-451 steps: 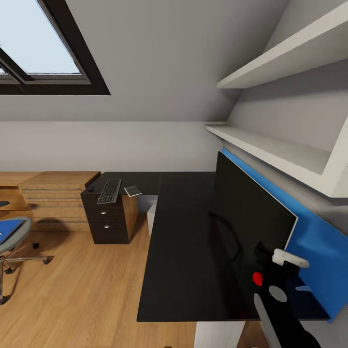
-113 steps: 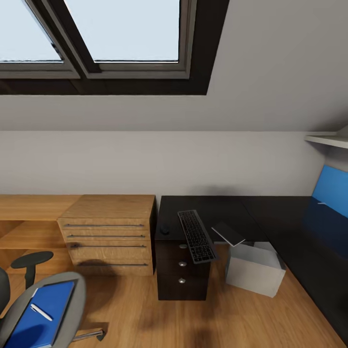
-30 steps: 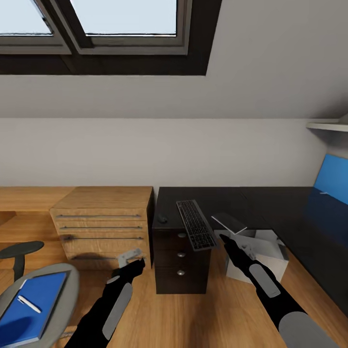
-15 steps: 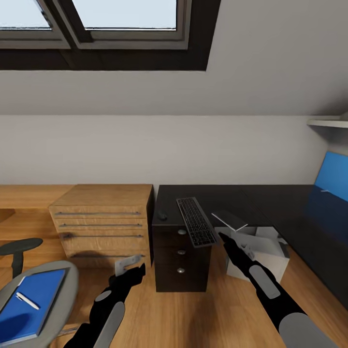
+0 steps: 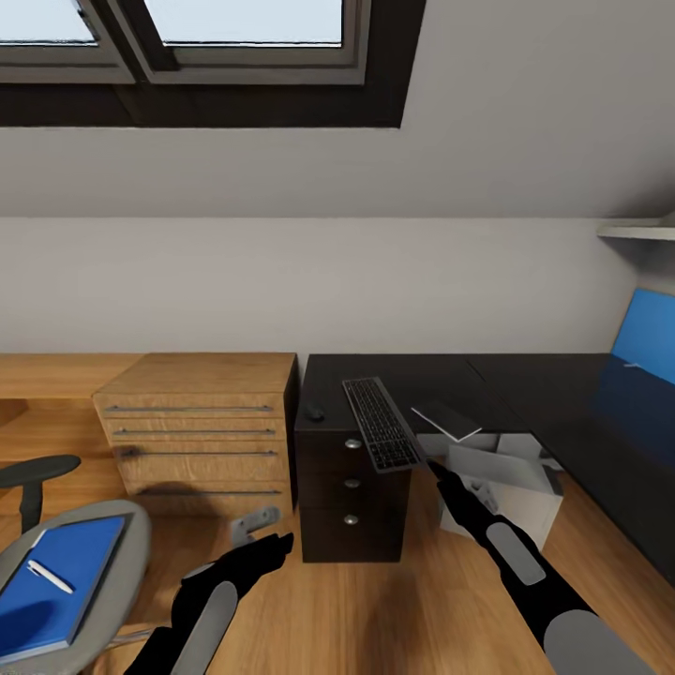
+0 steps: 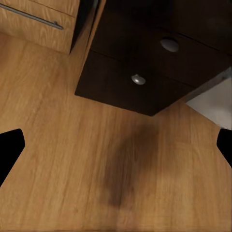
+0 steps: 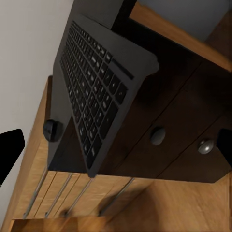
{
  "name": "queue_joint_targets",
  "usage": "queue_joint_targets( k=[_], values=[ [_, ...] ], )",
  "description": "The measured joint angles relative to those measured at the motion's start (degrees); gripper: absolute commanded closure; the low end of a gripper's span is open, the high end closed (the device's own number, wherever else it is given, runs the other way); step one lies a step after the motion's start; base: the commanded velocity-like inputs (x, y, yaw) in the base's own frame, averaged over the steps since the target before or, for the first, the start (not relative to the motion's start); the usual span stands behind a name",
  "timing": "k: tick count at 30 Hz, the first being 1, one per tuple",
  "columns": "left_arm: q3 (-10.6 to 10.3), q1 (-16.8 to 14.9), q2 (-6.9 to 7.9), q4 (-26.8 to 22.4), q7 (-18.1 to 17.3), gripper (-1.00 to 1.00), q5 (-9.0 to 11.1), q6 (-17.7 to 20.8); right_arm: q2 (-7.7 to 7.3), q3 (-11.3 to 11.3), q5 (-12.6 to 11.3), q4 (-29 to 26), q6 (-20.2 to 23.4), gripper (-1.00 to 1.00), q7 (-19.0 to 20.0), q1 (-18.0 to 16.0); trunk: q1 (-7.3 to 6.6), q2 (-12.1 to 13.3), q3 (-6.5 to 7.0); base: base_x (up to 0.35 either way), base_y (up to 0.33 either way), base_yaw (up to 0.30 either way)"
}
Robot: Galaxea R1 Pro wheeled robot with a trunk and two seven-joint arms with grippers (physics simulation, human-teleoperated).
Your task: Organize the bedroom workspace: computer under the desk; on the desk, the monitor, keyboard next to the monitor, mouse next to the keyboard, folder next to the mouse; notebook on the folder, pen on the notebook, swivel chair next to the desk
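No readable text, labels, brands or numbers anywhere

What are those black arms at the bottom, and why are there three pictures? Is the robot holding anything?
The arms belong to a robot on wheels in a computer-made bedroom. The big picture is from a camera on its head. Each small one is from a camera near one of its two hands, looking along its jaws.

The left gripper hangs over the wooden floor with its jaws wide apart, and so does the right gripper, near the desk's drawers. Neither holds anything.

On the black desk lie a keyboard sticking out over the edge, a small black mouse and a thin notebook. A grey computer box sits underneath. On the chair lies a blue folder with a pen on it.
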Motion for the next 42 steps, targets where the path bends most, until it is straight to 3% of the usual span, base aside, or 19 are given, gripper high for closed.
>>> queue_joint_targets(
  k=[4, 8, 14, 19, 27, 33, 42],
  values=[
    [-0.3, 0.0, -0.04, -0.1, 0.0, -1.0, 0.0, 0.3, -0.42, 0.0, -0.2, 0.1, 0.6, -1.0, 0.0, 0.0, 0.88, -1.6, -0.72, 0.0, 0.0, 0.0],
    [-0.6, 0.0, -0.09, -0.2, 0.0, -1.0, 0.1, 0.6, -0.59, -0.6, -0.3, 0.1, 3.8, -1.0, 0.0, 0.0, 1.76, -3.2, -1.44, 0.0, 0.0, 0.0],
    [-0.6, 0.0, -0.1, -0.2, 0.0, -1.0, 0.1, 0.7, -0.61, -4.1, -0.3, 0.1, 6.5, -1.0, 0.0, 0.0, 3.08, -5.6, -2.51, 0.0, 0.0, 0.0],
    [-0.6, 0.0, -0.11, -0.3, 0.0, -1.0, 0.1, 0.8, -0.64, -5.0, -0.7, 0.2, 9.0, -1.0, 0.0, 0.0, 4.17, -7.6, -3.41, 0.0, 0.0, 0.0],
    [-0.6, 0.0, -0.11, -0.3, 0.0, -1.0, 0.1, 0.9, -0.72, -5.3, -6.4, 0.0, 16.1, -1.0, 0.2, 0.0, 5.93, -10.8, -4.85, 0.0, 0.0, 0.0],
    [-0.7, 0.0, -0.11, -0.4, 0.0, -1.0, 0.1, 1.0, -0.73, -5.2, -7.2, -0.4, 17.2, -1.0, 3.9, 0.0, 7.25, -13.2, -5.93, 0.0, 0.0, 0.0],
    [-0.7, 0.0, -0.13, -0.4, 0.0, -1.0, 0.0, 0.9, -0.72, -4.7, -6.7, -1.1, 17.5, -1.0, 13.4, 0.0, 9.23, -16.8, -7.54, 0.0, 0.0, 0.0]
  ],
)
